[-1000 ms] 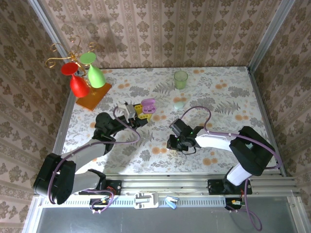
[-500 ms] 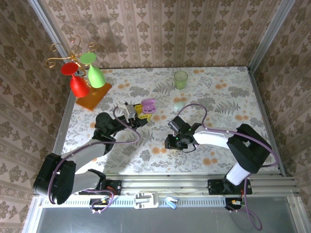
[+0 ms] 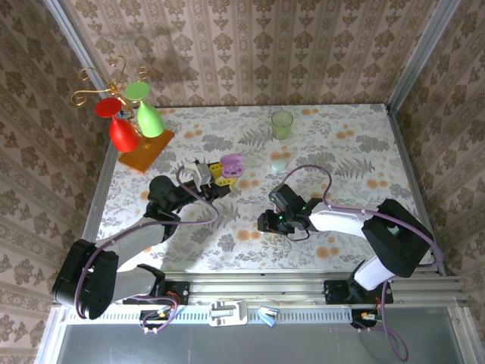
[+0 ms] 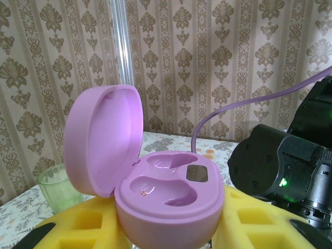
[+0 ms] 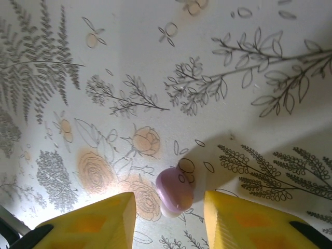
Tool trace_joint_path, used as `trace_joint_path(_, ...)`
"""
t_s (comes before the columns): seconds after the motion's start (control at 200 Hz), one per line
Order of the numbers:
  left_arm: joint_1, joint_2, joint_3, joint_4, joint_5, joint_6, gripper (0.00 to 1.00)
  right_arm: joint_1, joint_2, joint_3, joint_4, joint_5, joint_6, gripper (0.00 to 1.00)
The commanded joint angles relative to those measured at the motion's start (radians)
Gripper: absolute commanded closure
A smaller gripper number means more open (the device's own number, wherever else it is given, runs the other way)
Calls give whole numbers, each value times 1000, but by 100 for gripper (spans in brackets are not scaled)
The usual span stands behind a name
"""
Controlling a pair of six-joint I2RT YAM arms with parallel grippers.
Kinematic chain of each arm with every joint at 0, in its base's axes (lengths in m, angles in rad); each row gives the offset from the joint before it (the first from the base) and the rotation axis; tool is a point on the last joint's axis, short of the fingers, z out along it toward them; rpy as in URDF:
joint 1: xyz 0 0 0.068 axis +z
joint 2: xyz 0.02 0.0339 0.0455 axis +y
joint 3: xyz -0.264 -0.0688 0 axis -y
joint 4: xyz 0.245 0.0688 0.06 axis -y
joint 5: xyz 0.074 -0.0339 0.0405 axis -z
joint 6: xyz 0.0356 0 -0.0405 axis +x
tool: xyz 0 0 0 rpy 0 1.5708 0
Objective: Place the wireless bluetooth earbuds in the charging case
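now, right wrist view: one earbud lies on the table at low centre, in the gap of the right gripper, whose jaws stand partly apart and hold nothing. left gripper clamps the open charging case. versus a second ago: right arm's pose differs slightly; case unmoved.

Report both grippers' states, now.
Left gripper: closed on the open case.
Right gripper: open, earbud lying on the table between its jaws.
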Motion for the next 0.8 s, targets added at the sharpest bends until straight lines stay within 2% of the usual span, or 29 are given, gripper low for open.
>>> trace_joint_path(0.0,5,-18,-10,27,8,14,83,-11,-22,-5,23,20,-45,59)
trace_joint_path(0.315,4,-22,-7,16,7,18,83,-13,42,-18,113,-42,-31,58)
trace_joint_path(0.795,4,-16,-3,21,9,18,84,-13,58,-60,167,-90,-26,59)
